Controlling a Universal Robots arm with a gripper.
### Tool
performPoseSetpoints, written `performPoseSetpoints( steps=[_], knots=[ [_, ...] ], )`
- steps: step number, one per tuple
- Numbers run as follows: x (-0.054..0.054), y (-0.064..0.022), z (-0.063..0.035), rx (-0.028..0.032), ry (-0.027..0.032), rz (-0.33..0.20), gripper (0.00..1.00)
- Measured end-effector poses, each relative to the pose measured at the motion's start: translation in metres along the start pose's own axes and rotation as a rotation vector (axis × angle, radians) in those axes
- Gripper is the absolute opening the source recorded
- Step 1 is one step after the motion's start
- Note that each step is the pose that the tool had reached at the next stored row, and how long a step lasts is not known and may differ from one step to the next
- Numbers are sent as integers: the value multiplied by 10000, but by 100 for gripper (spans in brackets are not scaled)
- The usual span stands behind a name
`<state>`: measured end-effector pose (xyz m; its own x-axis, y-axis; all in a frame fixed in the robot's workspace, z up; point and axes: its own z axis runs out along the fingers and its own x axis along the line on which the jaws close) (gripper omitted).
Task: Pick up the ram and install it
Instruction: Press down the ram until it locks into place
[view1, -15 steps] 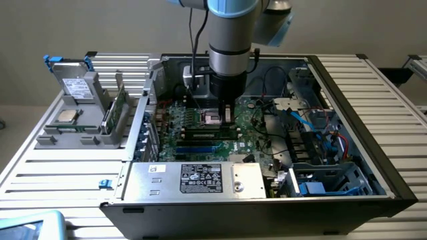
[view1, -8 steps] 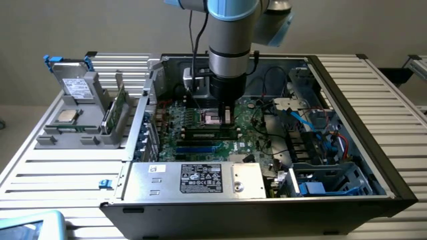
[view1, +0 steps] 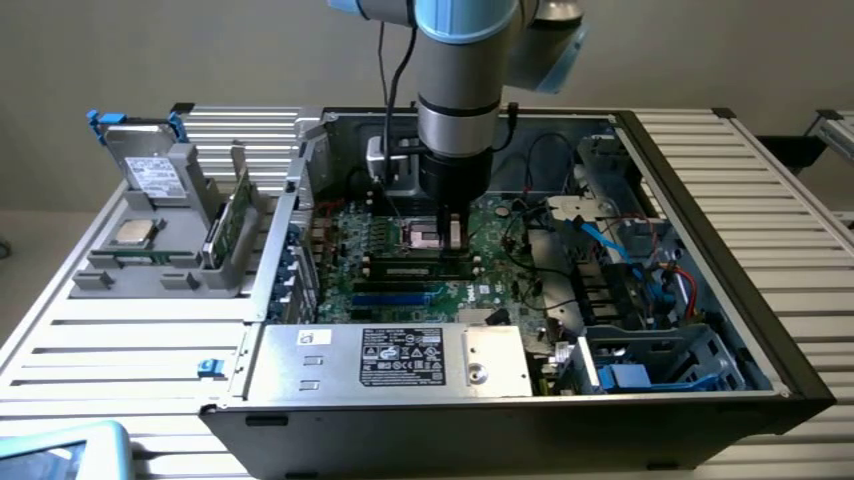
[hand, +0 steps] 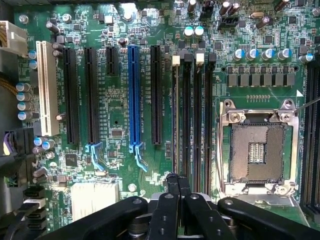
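Slatted bench (view1: 120, 330) | one open PC case (view1: 747, 330) | one ram (view1: 230, 215) in rack | pincer (hand: 178, 184) clenched, empty

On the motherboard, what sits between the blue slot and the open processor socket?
In the wrist view, one black expansion slot stands beside the blue slot, then a row of long black memory slots runs next to the processor socket.

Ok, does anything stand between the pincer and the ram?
The shut black pincer hangs inside the computer case, while the long green ram stick stands in the grey rack outside, at the exterior view's left. The case's metal side wall lies between them.
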<state>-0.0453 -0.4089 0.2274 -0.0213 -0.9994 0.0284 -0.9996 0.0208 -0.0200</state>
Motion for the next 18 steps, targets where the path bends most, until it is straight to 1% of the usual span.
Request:
performPoseSetpoints(
  steps=[1, 3, 5, 6, 9, 12, 16, 18],
  knots=[
    [1, 1, -40, 2, -5, 2, 11],
    [5, 6, -130, -15, 8, 2, 11],
    [7, 34, -168, -28, 6, 1, 11],
    [7, 60, -170, -29, 2, 2, 11],
    [10, 180, -174, -31, 5, 1, 11],
    [12, 269, -173, -20, 5, 1, 11],
    [12, 342, -135, 44, 8, 3, 11],
    [10, 366, -106, 66, 13, 3, 11]
  ],
)
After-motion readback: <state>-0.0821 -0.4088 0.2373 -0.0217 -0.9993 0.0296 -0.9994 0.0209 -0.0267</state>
